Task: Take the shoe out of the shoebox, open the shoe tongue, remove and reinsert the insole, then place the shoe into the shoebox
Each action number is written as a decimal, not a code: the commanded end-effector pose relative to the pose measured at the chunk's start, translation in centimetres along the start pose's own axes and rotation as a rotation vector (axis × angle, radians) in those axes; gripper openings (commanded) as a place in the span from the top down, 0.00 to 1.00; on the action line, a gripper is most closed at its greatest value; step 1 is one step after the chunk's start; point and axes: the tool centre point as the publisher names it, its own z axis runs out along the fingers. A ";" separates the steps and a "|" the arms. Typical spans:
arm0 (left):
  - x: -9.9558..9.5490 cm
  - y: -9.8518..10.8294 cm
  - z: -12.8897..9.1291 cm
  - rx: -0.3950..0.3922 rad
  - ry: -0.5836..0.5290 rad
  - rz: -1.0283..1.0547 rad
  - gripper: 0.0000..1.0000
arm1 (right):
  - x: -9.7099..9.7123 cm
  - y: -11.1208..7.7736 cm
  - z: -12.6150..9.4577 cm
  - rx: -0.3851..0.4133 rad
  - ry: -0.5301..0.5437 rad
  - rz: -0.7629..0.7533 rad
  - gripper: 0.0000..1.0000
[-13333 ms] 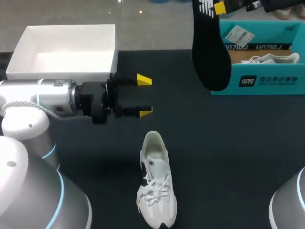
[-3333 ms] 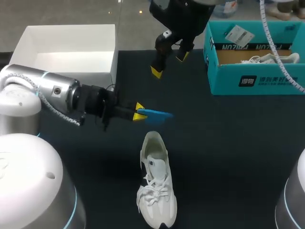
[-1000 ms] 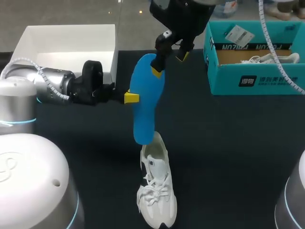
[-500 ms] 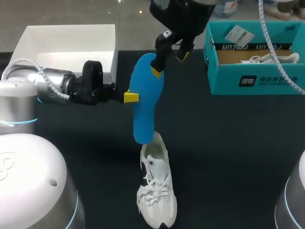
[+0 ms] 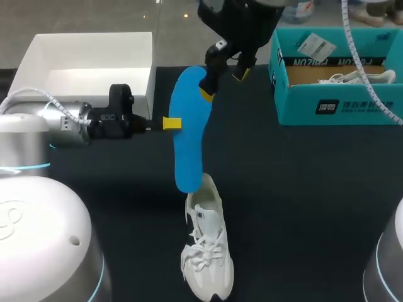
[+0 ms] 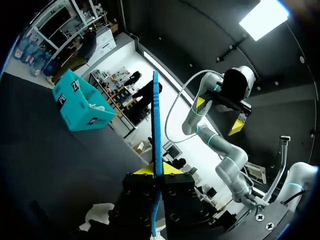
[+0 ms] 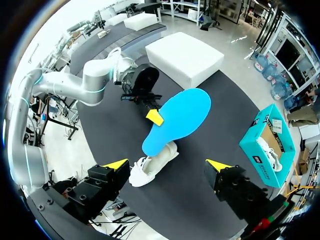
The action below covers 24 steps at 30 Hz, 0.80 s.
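Observation:
My left gripper (image 5: 171,123) is shut on the edge of a blue insole (image 5: 189,132), which it holds over the table with the insole's lower end just above the heel of the white shoe (image 5: 206,242). The shoe lies on the dark table with its laces toward the front. The left wrist view shows the insole (image 6: 157,120) edge-on between the left gripper's (image 6: 156,169) yellow tips. My right gripper (image 5: 223,78) hangs open high above the insole and holds nothing. From that right gripper (image 7: 167,165) I look down on the insole (image 7: 177,120) and shoe (image 7: 152,165).
A teal shoebox (image 5: 340,100) stands at the back right with another white shoe and a tag inside. A white open box (image 5: 88,63) sits at the back left. The teal shoebox (image 7: 267,142) and white box (image 7: 184,57) also show from the right wrist.
The left arm has drawn back slightly, and the insole has passed from the right gripper to the left. The right arm has moved and opened its gripper; the shoe has not moved.

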 end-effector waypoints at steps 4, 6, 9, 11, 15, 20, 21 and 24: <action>0.1 -0.5 0.5 -0.050 -0.123 -0.091 1.00 | 0.0 0.1 0.0 0.002 0.000 0.000 0.00; -0.2 -0.7 0.7 -0.058 -0.127 -0.132 1.00 | 0.0 0.1 0.0 0.002 0.000 0.000 0.00; -1.3 -1.3 1.2 -0.073 -0.150 -0.189 1.00 | 0.0 0.1 0.0 0.002 0.000 0.000 0.00; -2.0 -1.6 1.3 -0.071 -0.101 -0.237 1.00 | 0.0 0.1 0.0 0.002 0.000 0.000 0.00; -3.1 -2.1 1.2 -0.059 -0.097 -0.268 1.00 | 0.0 0.1 0.0 0.002 0.000 0.000 0.00; -3.5 -2.3 0.9 -0.053 -0.085 -0.277 1.00 | 0.0 0.1 0.0 0.002 0.000 0.000 0.00; -3.6 -2.3 0.9 -0.052 -0.082 -0.280 1.00 | 0.0 0.1 0.0 0.002 0.000 0.000 0.00; -3.9 -2.8 0.8 -0.035 -0.079 -0.284 1.00 | 0.0 0.1 0.0 0.002 0.000 0.000 0.00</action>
